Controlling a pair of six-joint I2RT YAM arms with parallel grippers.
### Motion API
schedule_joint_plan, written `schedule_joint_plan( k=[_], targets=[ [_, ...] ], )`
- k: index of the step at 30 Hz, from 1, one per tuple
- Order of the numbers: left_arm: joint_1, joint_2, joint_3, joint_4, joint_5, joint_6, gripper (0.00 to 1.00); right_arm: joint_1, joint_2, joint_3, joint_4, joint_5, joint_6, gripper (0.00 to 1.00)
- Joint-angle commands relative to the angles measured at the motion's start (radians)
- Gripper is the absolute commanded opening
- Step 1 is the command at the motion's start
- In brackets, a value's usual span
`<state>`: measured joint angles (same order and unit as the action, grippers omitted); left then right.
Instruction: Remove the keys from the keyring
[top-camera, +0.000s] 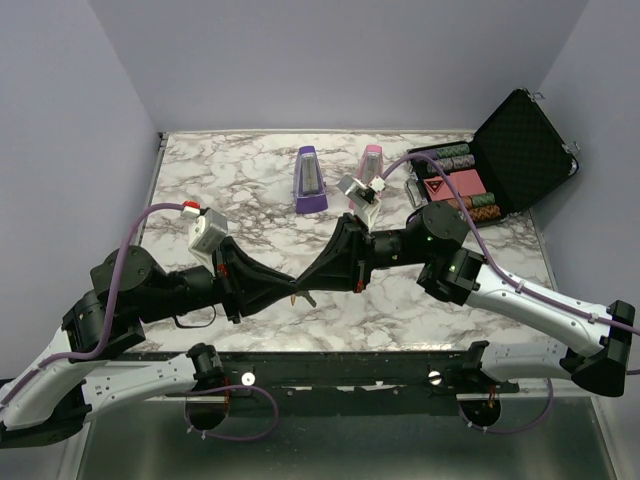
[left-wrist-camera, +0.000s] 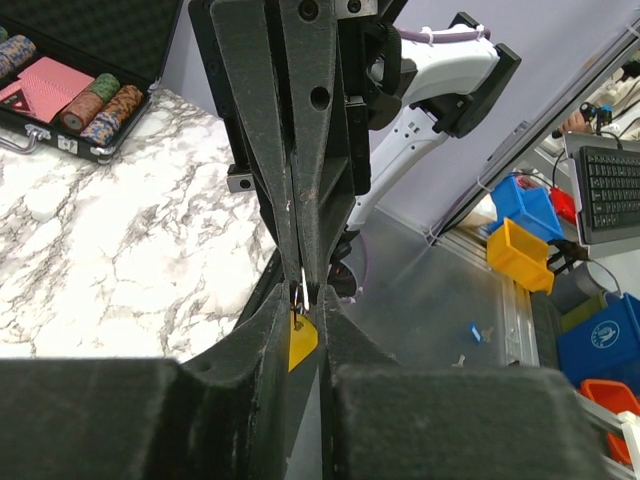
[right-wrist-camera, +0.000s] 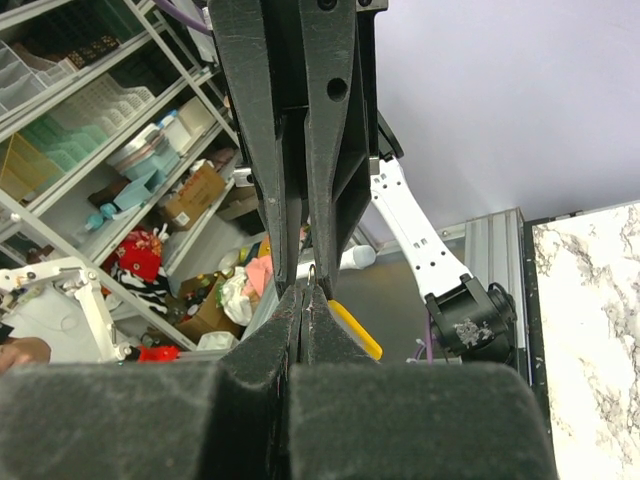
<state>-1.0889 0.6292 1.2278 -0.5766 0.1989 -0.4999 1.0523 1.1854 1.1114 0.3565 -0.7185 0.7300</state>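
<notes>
Checking the grips first, Ana asks: what does each side have?

Ben: The left gripper (left-wrist-camera: 304, 303) is clamped on the keys (left-wrist-camera: 302, 340). Their yellow part hangs free, just below the fingertips. The right gripper (right-wrist-camera: 305, 292) is closed too, pads pressed flat together, and a thin loop of the keyring (right-wrist-camera: 313, 273) pokes out just past its tips. I judge that it has the ring, though the loop is tiny.

Ana: And where is the bunch?

Ben: Right between the two sets of fingertips, which meet nose to nose. From above, both grippers hang high over the table (top-camera: 200, 170), and the metal is a small glint at their meeting point.

Ana: So how does this step go well?

Ben: My read is that this is the working-off step and nothing is free yet. A key has to travel along the ring's wire to its split end, so a straight tug apart would likely only strain both grips. Better that the right gripper pins the ring firmly while the left one eases the key sideways round the coil with small wrist turns.

Ana: Main risk?

Ben: The ring slipping out of the right tips, since so little of it is held. If that goes, the bunch dangles from the left fingers alone and needs a fresh pinch.
</notes>
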Motion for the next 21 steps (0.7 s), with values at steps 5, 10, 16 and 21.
schedule_joint_plan(
  k=[5, 10, 16, 21],
  targets=[
    [-0.006, -0.01, 0.002, -0.042, 0.023, 0.009, 0.03, 0.003, -0.001, 0.036, 0.024, -0.03, 0.0, 0.01],
    [-0.006, -0.014, 0.004, -0.039, 0.023, 0.003, 0.0, 0.003, 0.002, 0.034, 0.045, -0.048, 0.012, 0.01],
    [-0.006, -0.025, 0.015, -0.052, -0.001, 0.001, 0.15, 0.003, 0.0, 0.033, 0.042, -0.055, 0.014, 0.01],
    [-0.006, -0.059, -0.008, -0.014, -0.067, -0.045, 0.6, 0.003, -0.004, 0.033, 0.038, -0.047, 0.008, 0.01]
  ],
)
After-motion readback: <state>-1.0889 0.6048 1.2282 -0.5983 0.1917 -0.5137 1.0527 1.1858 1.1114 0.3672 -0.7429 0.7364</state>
